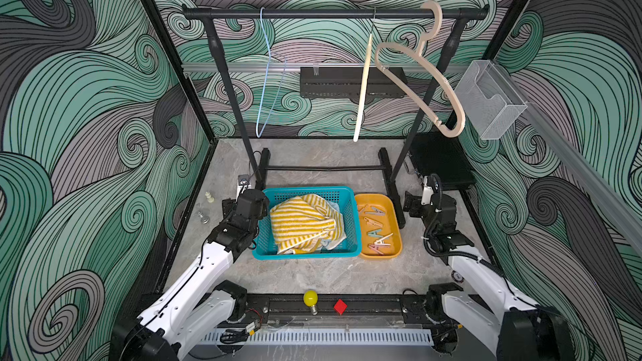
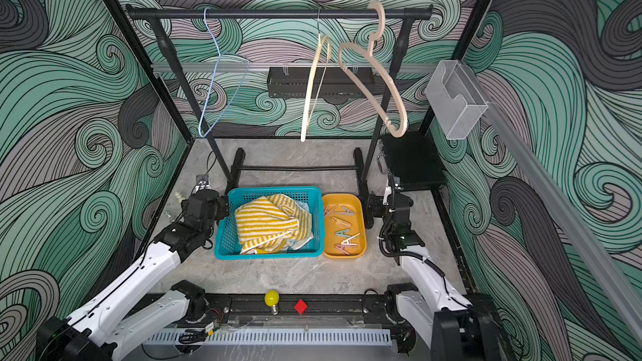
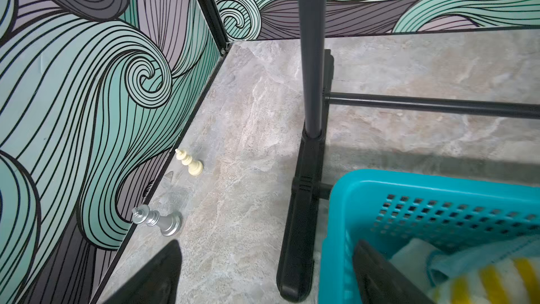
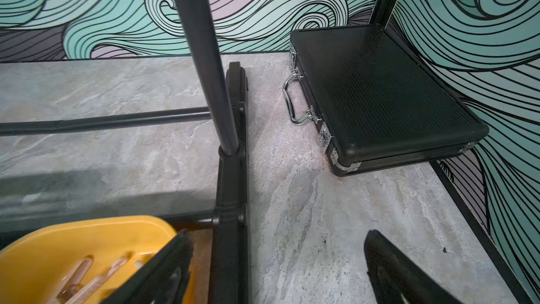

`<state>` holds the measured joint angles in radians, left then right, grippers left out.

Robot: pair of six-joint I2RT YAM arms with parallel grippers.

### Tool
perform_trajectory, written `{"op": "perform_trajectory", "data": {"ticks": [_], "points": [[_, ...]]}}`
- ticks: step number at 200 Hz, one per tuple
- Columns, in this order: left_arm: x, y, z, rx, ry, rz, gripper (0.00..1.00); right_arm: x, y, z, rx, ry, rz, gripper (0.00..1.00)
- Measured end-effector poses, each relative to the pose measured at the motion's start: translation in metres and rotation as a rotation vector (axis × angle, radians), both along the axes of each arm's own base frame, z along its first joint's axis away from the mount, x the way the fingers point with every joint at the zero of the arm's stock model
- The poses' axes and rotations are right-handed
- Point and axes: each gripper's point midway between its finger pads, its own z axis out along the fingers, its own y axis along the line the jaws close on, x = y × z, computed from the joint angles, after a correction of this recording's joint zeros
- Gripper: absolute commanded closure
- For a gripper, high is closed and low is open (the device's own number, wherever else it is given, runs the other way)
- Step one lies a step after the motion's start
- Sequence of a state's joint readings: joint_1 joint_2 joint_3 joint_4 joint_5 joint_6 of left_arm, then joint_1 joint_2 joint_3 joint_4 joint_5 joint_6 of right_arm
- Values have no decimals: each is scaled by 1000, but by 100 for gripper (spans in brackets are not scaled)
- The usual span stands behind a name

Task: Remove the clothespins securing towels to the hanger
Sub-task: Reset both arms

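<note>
All 3 hangers point(image 1: 439, 20) hang bare. The clothespins point(image 1: 378, 230) lie in the orange tray point(image 1: 377, 196), and the towels point(image 1: 302, 223) are heaped in the teal basket point(image 1: 305, 189). Our left tool point(image 3: 267, 247) and right tool point(image 4: 279, 233) gape wide, holding nothing. We judge the job done, so we should park both clear of the basket and the rack foot point(image 3: 301, 229).

You see only a strip of the light-blue towel point(image 3: 467, 254) beneath the striped towel point(image 3: 482, 282), and in the right wrist view the clothespins point(image 4: 84, 276) are blurred and partly cut off.
</note>
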<state>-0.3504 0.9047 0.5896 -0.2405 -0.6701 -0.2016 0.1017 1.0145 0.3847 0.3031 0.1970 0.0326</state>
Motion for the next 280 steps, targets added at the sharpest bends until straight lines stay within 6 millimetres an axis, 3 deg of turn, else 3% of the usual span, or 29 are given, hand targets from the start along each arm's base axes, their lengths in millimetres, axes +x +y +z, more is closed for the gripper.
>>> {"op": "perform_trajectory", "data": {"ticks": [33,58,117,165,224,244,280], "points": [[8,17,-34,24,13,50,10,8,-11,-20,-7,-13,-32,8],[16,23,-50,33,7,51,10,18,-10,-25,-9,-37,-22,8],[59,34,-54,-32,-99,27,12,36,-1,-39,-14,-60,46,8],[86,36,-57,-97,-131,-52,13,42,11,-71,5,9,134,9],[107,43,-73,-187,-101,-111,13,56,12,-56,33,-26,176,7],[107,40,-89,-211,-41,-130,13,56,14,-56,38,-24,187,6],[103,33,-91,-217,-41,-177,13,56,15,-57,40,-23,193,7]]}}
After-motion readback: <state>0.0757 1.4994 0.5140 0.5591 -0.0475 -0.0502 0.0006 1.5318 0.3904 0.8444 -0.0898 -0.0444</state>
